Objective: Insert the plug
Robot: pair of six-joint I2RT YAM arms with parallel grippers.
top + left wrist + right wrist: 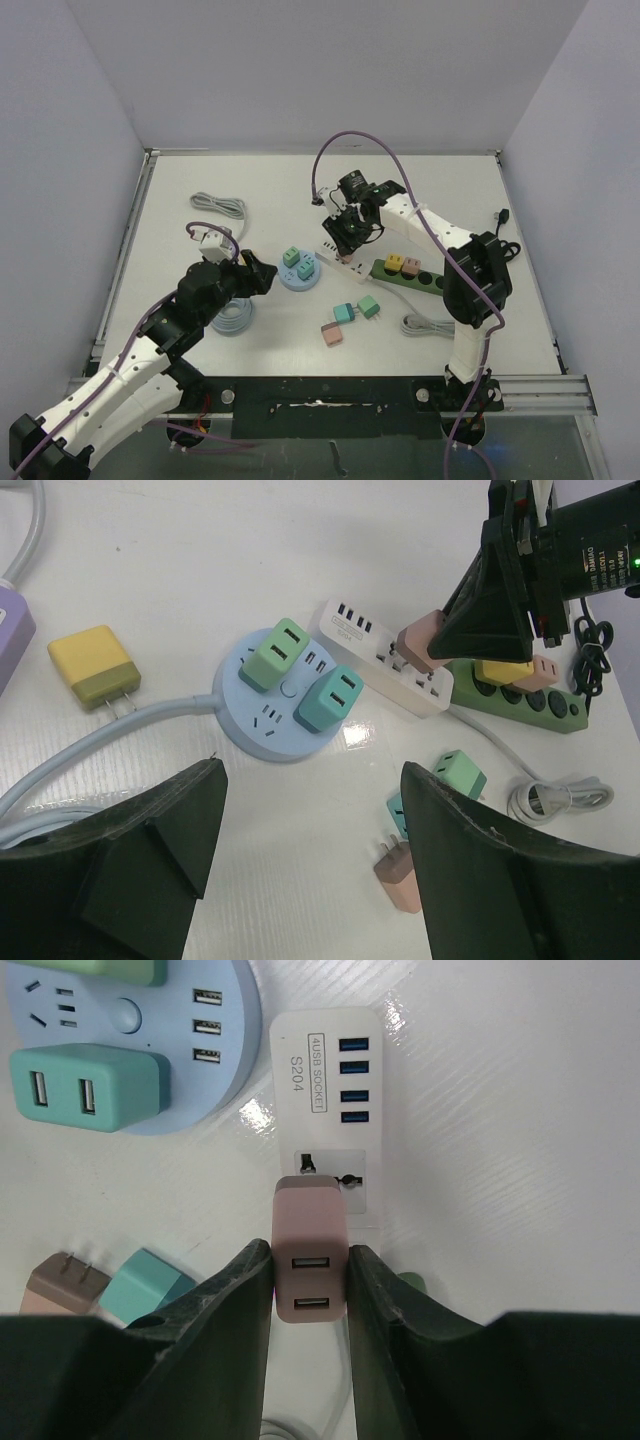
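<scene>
A pink plug [309,1222] with two USB ports is clamped between the fingers of my right gripper [311,1253], which is shut on it. The plug stands on the white power strip [330,1070], just past the strip's first socket; its prongs are hidden. The left wrist view shows the same pink plug [420,645] tilted against the white strip [375,650]. From the top, the right gripper [345,240] is over the strip's middle. My left gripper [312,780] hangs open and empty above the table, beside the round blue strip [262,730].
The round blue strip carries a green plug [275,652] and a teal plug [330,698]. A green power strip [545,710] holds yellow and pink plugs. Loose plugs lie on the table: mint [460,775], pink [398,875], yellow [92,665]. Coiled cables [218,207] lie at the back left.
</scene>
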